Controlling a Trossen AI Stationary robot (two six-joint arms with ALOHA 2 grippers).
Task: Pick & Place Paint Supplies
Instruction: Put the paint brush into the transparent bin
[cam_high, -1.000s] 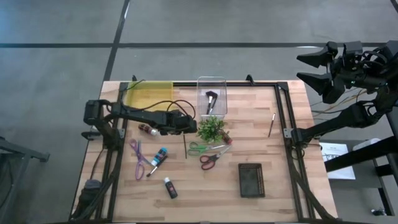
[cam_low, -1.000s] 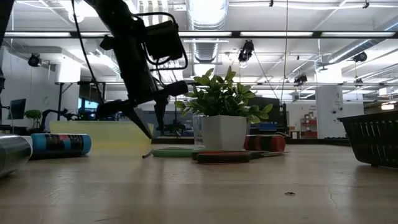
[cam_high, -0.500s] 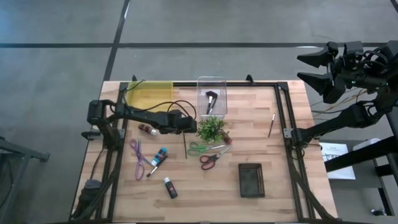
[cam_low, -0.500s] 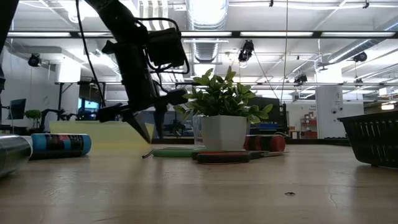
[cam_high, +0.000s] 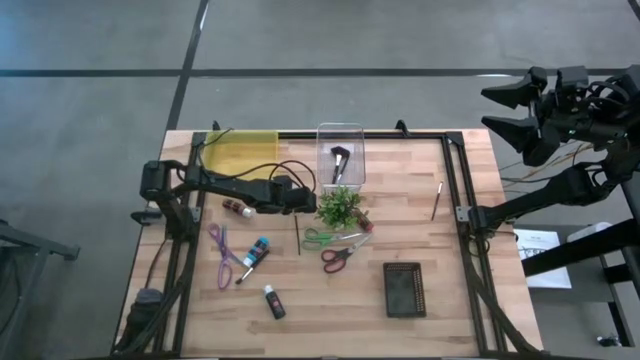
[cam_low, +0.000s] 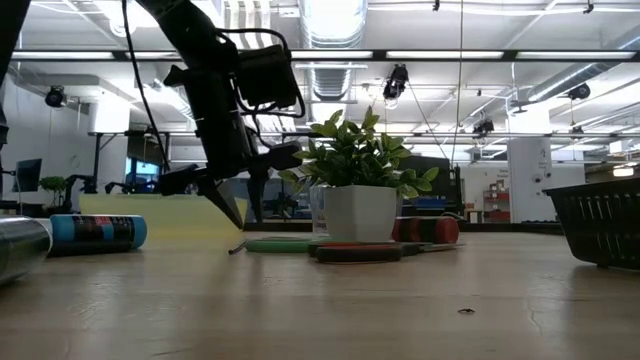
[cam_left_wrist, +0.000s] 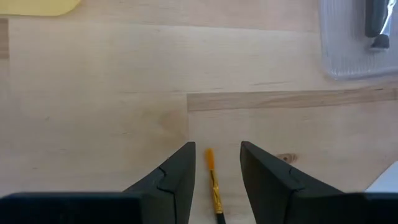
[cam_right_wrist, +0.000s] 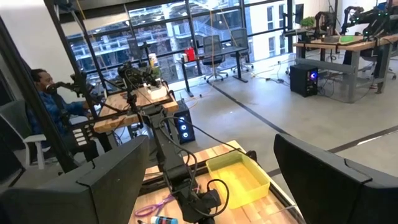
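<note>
A thin brush (cam_high: 297, 234) lies flat on the wooden table, its orange end (cam_left_wrist: 211, 168) toward the far edge. My left gripper (cam_left_wrist: 217, 149) hangs open over that end, slanting down, one finger on either side of the brush and clear of it. In the low view its fingertips (cam_low: 243, 212) stand a little above the table. Raised beyond the table's far right corner, my right gripper (cam_high: 515, 108) is open and holds nothing. A blue tube (cam_high: 258, 250), a black tube (cam_high: 273, 301), a brown tube (cam_high: 238, 208) and purple (cam_high: 220, 255), green (cam_high: 322, 238) and red scissors (cam_high: 340, 255) lie on the table.
A potted plant (cam_high: 340, 207) stands close to the right of my left gripper. Behind it is a clear container (cam_high: 341, 152) with a fan brush inside. A yellow tray (cam_high: 240, 150) sits at the far left, a black basket (cam_high: 404, 289) at the near right, and another brush (cam_high: 437, 200) by the right rail.
My left gripper has turned slightly over the brush's orange end while keeping its place above the table. Its fingers stay apart.
</note>
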